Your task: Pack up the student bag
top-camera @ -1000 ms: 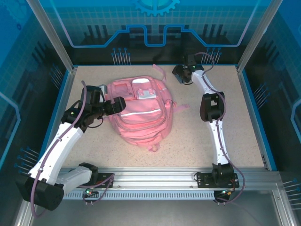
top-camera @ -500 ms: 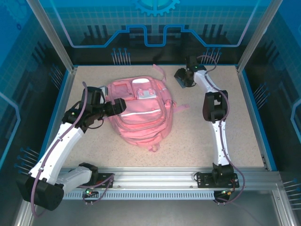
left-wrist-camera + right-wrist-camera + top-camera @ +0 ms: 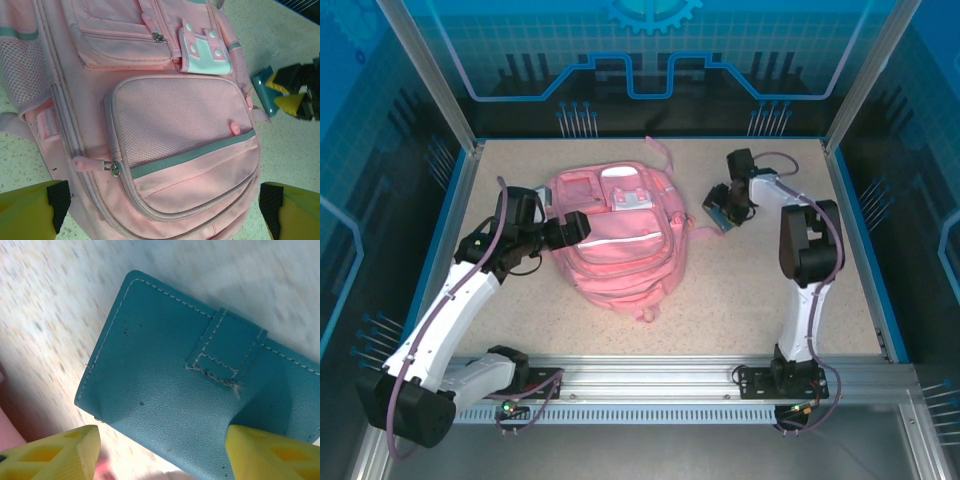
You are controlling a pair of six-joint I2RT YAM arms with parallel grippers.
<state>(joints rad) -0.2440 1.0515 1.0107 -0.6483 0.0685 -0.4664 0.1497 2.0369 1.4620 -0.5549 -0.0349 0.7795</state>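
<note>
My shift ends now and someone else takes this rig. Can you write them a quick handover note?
Left gripper: open, over the front pocket of the student bag.
Right gripper: part open, pressing on a teal case, beside the bag's right edge.
Bag: flat on the table, visible zips look closed.
Done: case dragged across the table. Left: open the bag, put the case inside.

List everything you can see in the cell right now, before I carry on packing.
large fabric backpack: one, pink with pale stripes, lying front-up mid-table.
flat stitched leather-look case: one, teal, just right of the backpack, under the right gripper's fingers.
speckled table: one, beige, under everything.
left gripper: one, yellow-tipped, open, over the backpack's left side.
right gripper: one, yellow-tipped, part open, over the case.
</note>
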